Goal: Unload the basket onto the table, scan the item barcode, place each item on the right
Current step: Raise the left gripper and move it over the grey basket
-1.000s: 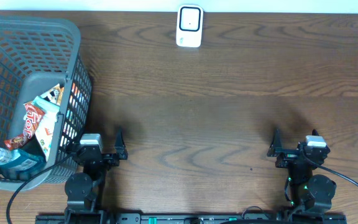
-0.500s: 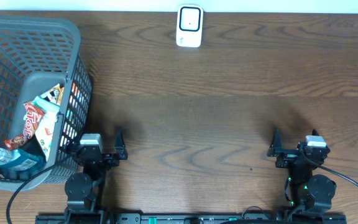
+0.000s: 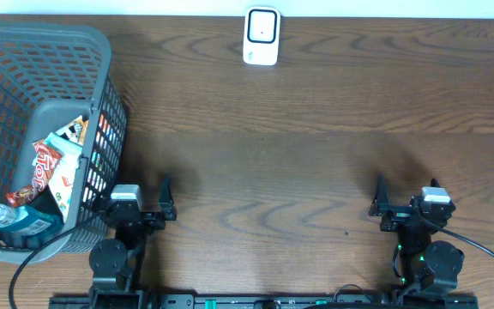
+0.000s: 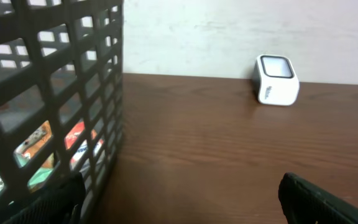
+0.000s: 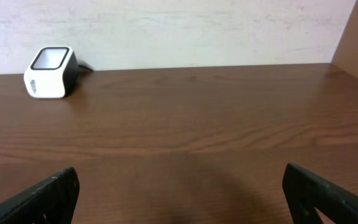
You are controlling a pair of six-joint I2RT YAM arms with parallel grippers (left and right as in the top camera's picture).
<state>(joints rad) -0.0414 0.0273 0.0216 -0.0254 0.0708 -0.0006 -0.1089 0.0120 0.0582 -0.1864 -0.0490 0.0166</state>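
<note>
While both arms sit at the bottom edge, left gripper [image 3: 134,202] and right gripper [image 3: 408,204] have fingers spread wide, nothing in them. Snack packets [image 3: 51,167] and a bottle [image 3: 11,220] lie in the grey basket [image 3: 11,60], left of frame, just beside left gripper. Scanner [image 3: 262,36] is at top centre, well apart.

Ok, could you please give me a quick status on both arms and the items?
Left fingers open, empty. Right fingers open, empty. Items in basket, none picked. Path to scanner unobstructed.
</note>
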